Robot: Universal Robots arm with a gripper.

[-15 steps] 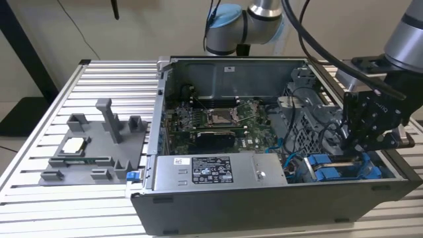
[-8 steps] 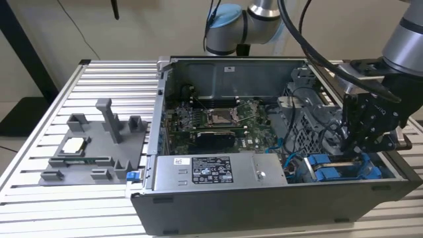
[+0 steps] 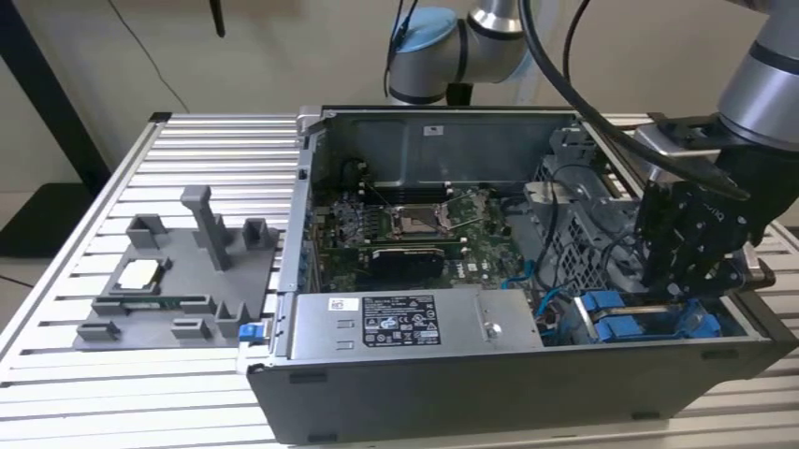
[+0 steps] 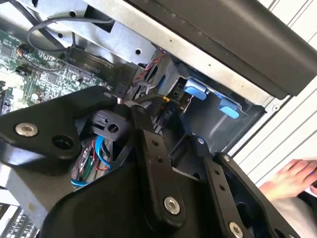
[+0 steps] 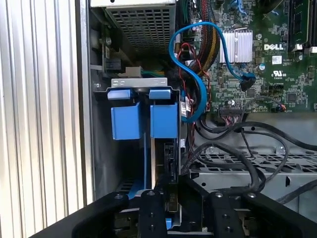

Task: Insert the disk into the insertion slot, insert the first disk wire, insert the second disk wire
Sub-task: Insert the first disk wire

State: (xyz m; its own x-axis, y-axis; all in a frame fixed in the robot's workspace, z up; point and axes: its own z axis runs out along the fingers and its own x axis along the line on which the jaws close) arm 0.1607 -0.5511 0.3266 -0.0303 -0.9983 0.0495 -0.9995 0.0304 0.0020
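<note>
Arm point(image 3: 762, 84) reaching down from the exterior view's upper right, wrist bent so the black gripper point(image 3: 680, 281) hangs upright inside the open computer case point(image 3: 500, 398), at the case's lower right corner in that view. In both wrist views the fingers point(image 4: 146, 144) are clenched on a black wire plug point(image 4: 167, 115), which bears small white lettering; its black cable point(image 5: 233, 163) loops off over the metal cage. The plug point(image 5: 171, 196) is held just at the rear edge of the disk point(image 5: 164, 121), which stands edge-on in the insertion slot point(image 5: 143, 83), blue carrier tab outward, beside a second blue tab point(image 5: 124, 121). A blue data cable point(image 5: 198, 99) curls near the bay.

A black label with white print covers part of the top of the silver power-supply box point(image 3: 413, 323); the motherboard point(image 3: 413, 224) carries white printed marks.

The case rests on a slatted aluminium table point(image 3: 75, 374), with a grey fixture tray point(image 3: 175, 281) on the exterior view's left. A person's hand point(image 4: 290, 178) lies on the slats just outside the case. Behind is a pale wall.
</note>
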